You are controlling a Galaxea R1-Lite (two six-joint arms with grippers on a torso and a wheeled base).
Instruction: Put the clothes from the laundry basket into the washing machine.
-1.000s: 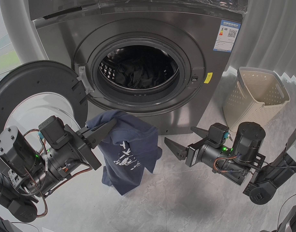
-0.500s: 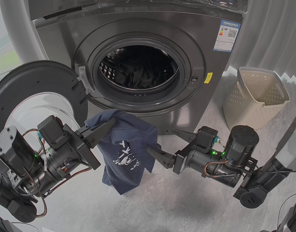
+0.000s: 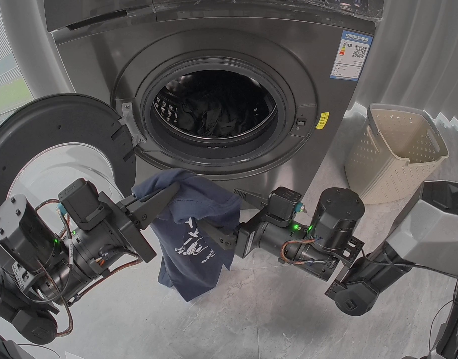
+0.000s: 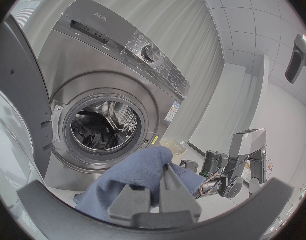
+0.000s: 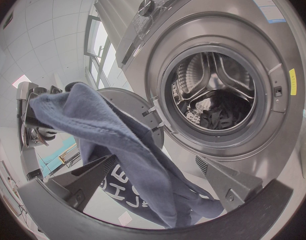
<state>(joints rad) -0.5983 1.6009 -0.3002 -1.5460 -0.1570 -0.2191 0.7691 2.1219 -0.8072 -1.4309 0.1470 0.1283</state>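
A navy T-shirt point(image 3: 199, 235) with white print hangs in front of the grey washing machine point(image 3: 308, 90), just below its round opening. My left gripper point(image 3: 166, 193) is shut on the shirt's top fold point(image 4: 139, 170). My right gripper point(image 3: 218, 206) is open, with one finger on each side of the shirt's right-hand edge point(image 5: 126, 150). Dark clothes point(image 3: 214, 110) lie inside the drum. The beige laundry basket point(image 3: 398, 150) stands on the floor to the right of the machine, and no clothes show in it.
The machine's round door point(image 3: 54, 125) is swung wide open to the left, close behind my left arm. Grey tiled floor point(image 3: 269, 305) lies bare under the hanging shirt. A white curtain point(image 3: 423, 36) hangs behind the basket.
My right arm has swung left from near the basket, and its open fingers now straddle the shirt's edge. The left gripper and the shirt have stayed in place.
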